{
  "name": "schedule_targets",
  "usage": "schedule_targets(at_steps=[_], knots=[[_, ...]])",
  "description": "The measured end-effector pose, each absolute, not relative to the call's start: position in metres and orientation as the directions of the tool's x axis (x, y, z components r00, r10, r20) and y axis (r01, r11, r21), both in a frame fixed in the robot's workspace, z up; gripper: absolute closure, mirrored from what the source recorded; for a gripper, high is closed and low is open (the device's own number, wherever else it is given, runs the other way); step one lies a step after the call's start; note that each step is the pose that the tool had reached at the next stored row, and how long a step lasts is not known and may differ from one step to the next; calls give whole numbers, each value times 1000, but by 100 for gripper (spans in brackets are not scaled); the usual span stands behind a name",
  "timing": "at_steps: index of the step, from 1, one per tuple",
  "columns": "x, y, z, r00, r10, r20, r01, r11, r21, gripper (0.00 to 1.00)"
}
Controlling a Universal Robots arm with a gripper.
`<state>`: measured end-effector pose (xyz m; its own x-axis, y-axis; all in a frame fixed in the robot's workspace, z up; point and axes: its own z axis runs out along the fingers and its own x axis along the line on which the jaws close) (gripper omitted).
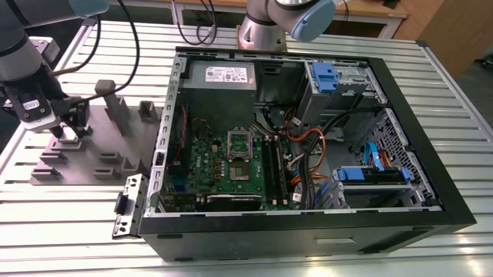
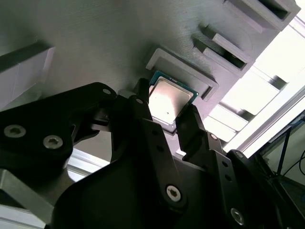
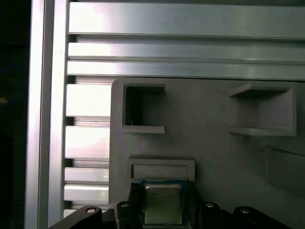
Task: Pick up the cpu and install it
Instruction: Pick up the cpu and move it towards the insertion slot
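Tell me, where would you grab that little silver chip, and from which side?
By two opposite side edges, coming straight down from above. The cpu is thin and flat, broad face up at the grey fixture, so only its rim gives purchase. The gripper pinches it that way.

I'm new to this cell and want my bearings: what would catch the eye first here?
The open computer case, its green motherboard exposed, takes up the middle of the exterior view. At that view's left, the gripper is down on the grey fixture plate. In the second wrist view its black fingers are closed on the cpu, a small silver square chip.
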<state>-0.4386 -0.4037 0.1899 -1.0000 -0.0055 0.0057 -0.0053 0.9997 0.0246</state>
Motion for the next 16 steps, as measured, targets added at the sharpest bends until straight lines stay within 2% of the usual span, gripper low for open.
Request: schedule_targets(at_steps=[16], knots=[[-437,-404,200,-1000,-6,13,-5,1000,25,53]])
